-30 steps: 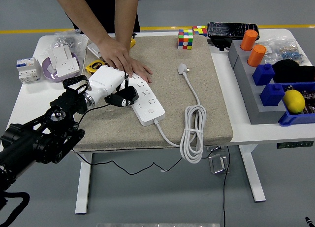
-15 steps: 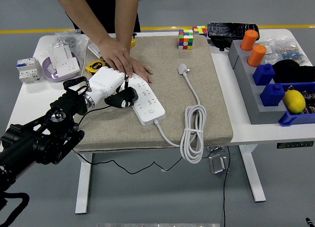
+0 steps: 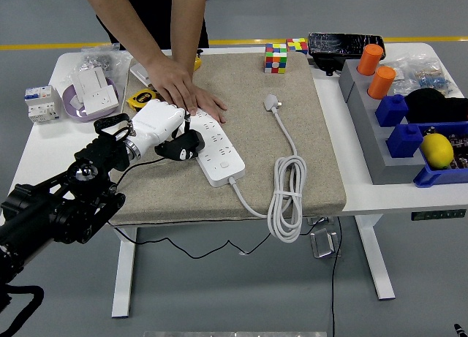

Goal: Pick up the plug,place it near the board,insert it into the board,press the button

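my left hand [image 3: 170, 132] sits at the near-left end of the power strip [image 3: 216, 148], white palm shell over the mat's left part, dark fingers [image 3: 184, 145] curled down against the strip's left edge. whether a plug is under those fingers i cannot tell; they hide whatever is there. against a second ago almost nothing has moved: the hand has sunk only a touch and the fingers stay bent on the same spot. i read that as the pressing or seating stage, a slow push rather than a reach, so the task seems late on, though no light or button state shows.

at 12 o'clock from my hand a person's hand [image 3: 184, 90] lies flat on the far end of the strip, holding it down, unchanged too.

the strip is a long white bar with rows of sockets, lying slantwise on the tan mat [image 3: 307, 161]. its cable leaves the near end toward 5 o'clock, coils into a loop [image 3: 287, 197] at the mat's front edge, then runs up toward 12 o'clock to a white plug [image 3: 272, 101] lying loose on the mat, well apart from my hand at about 2 o'clock.

my right arm is out of sight.
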Motion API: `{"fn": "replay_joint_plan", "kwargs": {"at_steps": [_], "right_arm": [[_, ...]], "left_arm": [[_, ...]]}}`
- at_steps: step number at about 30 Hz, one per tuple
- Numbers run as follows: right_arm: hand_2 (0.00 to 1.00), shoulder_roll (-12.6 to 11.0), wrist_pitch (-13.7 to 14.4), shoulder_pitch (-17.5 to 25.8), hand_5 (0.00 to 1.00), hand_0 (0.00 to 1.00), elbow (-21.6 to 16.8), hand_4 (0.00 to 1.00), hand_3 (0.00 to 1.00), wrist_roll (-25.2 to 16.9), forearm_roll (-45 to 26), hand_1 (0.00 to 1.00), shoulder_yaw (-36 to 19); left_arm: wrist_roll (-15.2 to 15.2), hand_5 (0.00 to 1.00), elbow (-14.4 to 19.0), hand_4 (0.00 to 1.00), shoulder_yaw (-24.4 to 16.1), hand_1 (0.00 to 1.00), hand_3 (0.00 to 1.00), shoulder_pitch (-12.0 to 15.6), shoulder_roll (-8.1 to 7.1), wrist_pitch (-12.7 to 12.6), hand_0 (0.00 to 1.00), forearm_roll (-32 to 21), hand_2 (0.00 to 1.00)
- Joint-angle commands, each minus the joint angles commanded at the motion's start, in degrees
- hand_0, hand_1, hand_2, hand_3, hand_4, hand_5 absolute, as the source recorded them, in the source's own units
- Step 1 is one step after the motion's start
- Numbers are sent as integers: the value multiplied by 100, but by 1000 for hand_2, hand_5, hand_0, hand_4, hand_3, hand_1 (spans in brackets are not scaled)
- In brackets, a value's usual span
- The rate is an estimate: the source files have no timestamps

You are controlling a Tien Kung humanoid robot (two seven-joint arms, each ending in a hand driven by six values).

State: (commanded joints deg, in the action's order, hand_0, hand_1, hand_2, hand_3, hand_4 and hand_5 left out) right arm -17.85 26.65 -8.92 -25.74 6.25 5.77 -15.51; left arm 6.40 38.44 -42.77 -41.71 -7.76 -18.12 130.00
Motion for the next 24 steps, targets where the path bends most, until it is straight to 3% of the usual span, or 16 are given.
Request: {"fn": "replay_joint_plan", "kwargs": {"at_steps": [1, 6, 7, 12, 13, 18, 19, 24], "right_arm": [[786, 0, -4, -2, 998, 908, 1, 998, 802, 4, -6, 831, 0], [786, 4, -27, -8, 998, 908, 6, 998, 802, 27, -30, 831, 6], [787, 5, -30, -10, 998, 917, 7, 998, 801, 29, -33, 837, 5], [787, 7, -61, -13, 998, 917, 14, 998, 801, 49, -48, 837, 7], [788, 8, -67, -13, 998, 941, 15, 998, 802, 59, -50, 844, 9], [788, 11, -72, -20, 998, 941, 18, 998, 802, 76, -47, 844, 10], [789, 12, -68, -21, 998, 963, 17, 998, 802, 72, -45, 847, 3], [789, 11, -57, -26, 998, 963, 18, 998, 802, 63, -42, 847, -10]], "left_arm": [[0, 239, -1, 656, -6, 457, 435, -4, 0, 7, 392, 0, 423], [3, 239, -4, 656, -18, 457, 435, -18, -7, 70, 392, 0, 423], [3, 256, -7, 724, -18, 515, 497, -19, -8, 80, 428, 0, 491], [-1, 256, -34, 724, -18, 515, 497, -21, -6, 123, 428, 0, 491], [-3, 301, -35, 826, -20, 662, 547, -22, -7, 130, 551, 0, 564], [-9, 301, -36, 826, -36, 662, 547, -37, -12, 149, 551, 0, 564], [-9, 315, -35, 858, -35, 698, 560, -40, -13, 148, 618, 0, 589], [-9, 315, -28, 858, -31, 698, 560, -46, -11, 158, 618, 0, 589]]}}
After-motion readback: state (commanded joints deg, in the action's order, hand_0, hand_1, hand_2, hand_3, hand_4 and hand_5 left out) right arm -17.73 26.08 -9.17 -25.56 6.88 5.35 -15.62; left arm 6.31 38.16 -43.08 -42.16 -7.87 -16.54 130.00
